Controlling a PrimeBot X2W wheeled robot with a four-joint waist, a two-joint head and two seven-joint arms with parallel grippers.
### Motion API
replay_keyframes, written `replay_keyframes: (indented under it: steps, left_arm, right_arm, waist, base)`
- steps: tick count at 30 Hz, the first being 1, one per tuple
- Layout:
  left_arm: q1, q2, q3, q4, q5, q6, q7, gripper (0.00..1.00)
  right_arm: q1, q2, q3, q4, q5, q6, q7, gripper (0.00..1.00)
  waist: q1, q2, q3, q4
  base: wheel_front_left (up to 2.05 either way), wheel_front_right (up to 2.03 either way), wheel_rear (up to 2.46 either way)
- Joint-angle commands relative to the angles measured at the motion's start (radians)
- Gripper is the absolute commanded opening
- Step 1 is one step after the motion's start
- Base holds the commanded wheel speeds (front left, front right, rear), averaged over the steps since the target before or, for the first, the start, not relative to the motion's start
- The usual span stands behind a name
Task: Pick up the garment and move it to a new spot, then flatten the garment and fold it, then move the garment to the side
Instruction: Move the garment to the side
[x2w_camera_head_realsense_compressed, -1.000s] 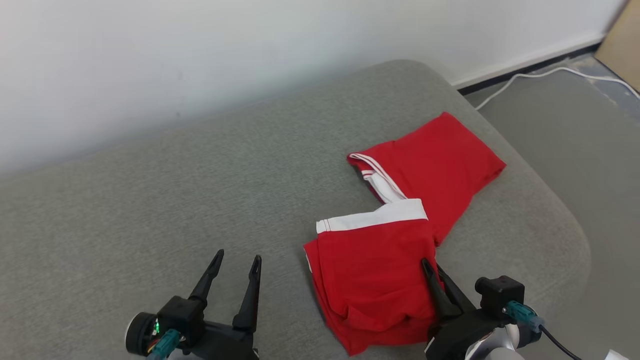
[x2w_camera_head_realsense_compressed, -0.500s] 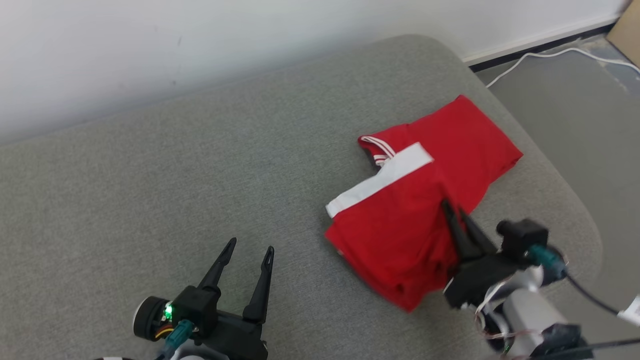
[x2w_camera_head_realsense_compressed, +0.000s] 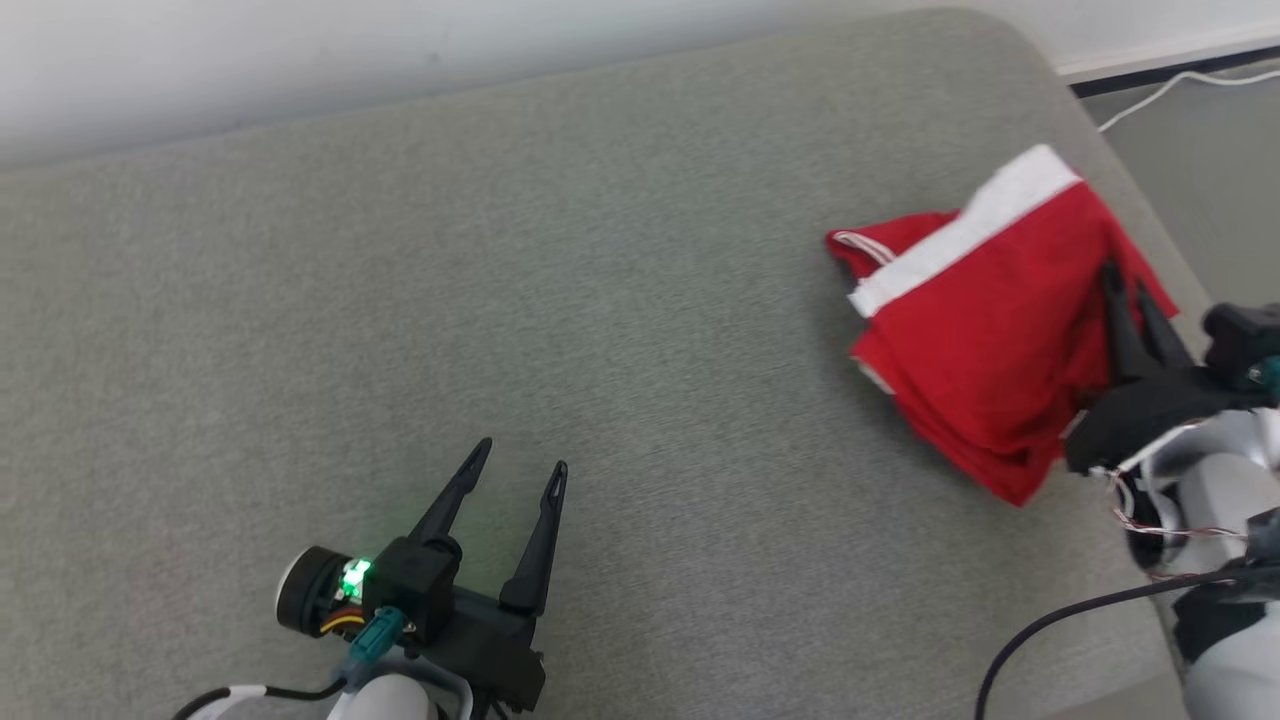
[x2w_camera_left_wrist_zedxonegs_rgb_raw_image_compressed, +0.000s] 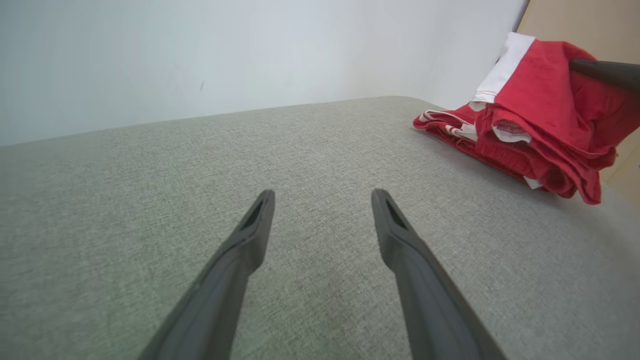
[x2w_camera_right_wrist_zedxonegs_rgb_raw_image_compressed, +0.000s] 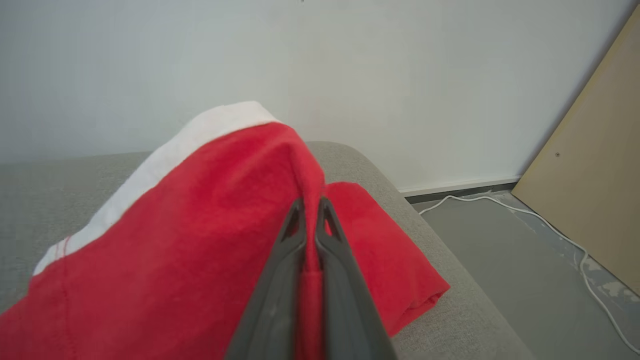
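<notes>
The red garment (x2w_camera_head_realsense_compressed: 980, 340) is gripped by the right pincer (x2w_camera_head_realsense_compressed: 1122, 278), whose fingers are closed tight on a fold. The garment is partly lifted near the right edge of the grey cushion (x2w_camera_head_realsense_compressed: 600, 300). The left pincer (x2w_camera_head_realsense_compressed: 522, 456) is spread wide and empty, well apart from the garment.

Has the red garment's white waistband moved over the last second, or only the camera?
Yes. The right gripper, jaws shut on the garment, has carried its waistband toward the far right corner of the cushion, over another folded red garment.
</notes>
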Motion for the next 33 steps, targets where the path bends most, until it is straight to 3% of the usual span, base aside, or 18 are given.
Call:
replay_keyframes:
  steps: [1, 9, 16, 17, 18, 19, 26, 33]
  left_arm:
    - [-0.006, 0.002, 0.000, 0.002, 0.007, -0.004, 0.000, 1.00]
    - [-0.016, 0.002, -0.005, 0.000, 0.022, -0.008, 0.000, 1.00]
    - [-0.014, 0.002, 0.004, 0.001, 0.029, -0.013, 0.000, 1.00]
    - [-0.013, 0.002, 0.005, 0.001, 0.030, -0.014, 0.000, 1.00]
    - [-0.013, 0.002, 0.005, 0.002, 0.031, -0.015, 0.000, 1.00]
    - [-0.011, 0.002, 0.006, 0.003, 0.032, -0.014, 0.000, 1.00]
    - [0.017, 0.002, 0.025, 0.010, 0.018, 0.001, 0.000, 1.00]
    - [0.078, 0.002, 0.082, -0.001, 0.003, 0.030, 0.000, 1.00]
  right_arm:
    - [-0.007, -0.008, -0.022, 0.024, -0.010, 0.000, 0.000, 0.00]
    - [0.024, -0.008, -0.178, 0.155, -0.072, 0.000, 0.000, 0.00]
    - [0.034, 0.006, -0.262, 0.183, -0.129, 0.000, 0.000, 0.00]
    - [0.035, 0.007, -0.277, 0.182, -0.141, 0.000, 0.000, 0.35]
    - [0.036, 0.009, -0.293, 0.184, -0.153, 0.000, 0.000, 0.60]
    - [0.034, 0.010, -0.311, 0.178, -0.166, 0.000, 0.000, 1.00]
    - [0.070, 0.049, -0.397, 0.069, -0.251, 0.000, 0.000, 1.00]
    - [0.171, 0.101, -0.341, -0.105, -0.218, 0.000, 0.000, 1.00]
  waist:
    - [-0.0002, -0.0001, 0.035, 0.037]
    - [-0.0002, -0.0001, 0.053, 0.068]
    - [-0.0002, -0.0001, 0.050, 0.077]
    - [-0.0002, -0.0001, 0.050, 0.077]
    - [-0.0002, -0.0001, 0.049, 0.078]
    - [-0.0002, -0.0001, 0.046, 0.079]
    - [-0.0002, -0.0001, 0.011, 0.088]
    - [-0.0002, -0.0001, -0.060, 0.107]
  base:
    - [0.00, 0.00, 0.00]
    - [0.00, 0.00, 0.00]
    - [0.00, 0.00, 0.00]
    - [0.00, 0.00, 0.00]
    - [0.00, 0.00, 0.00]
    - [0.00, 0.00, 0.00]
    - [0.00, 0.00, 0.00]
    - [0.00, 0.00, 0.00]
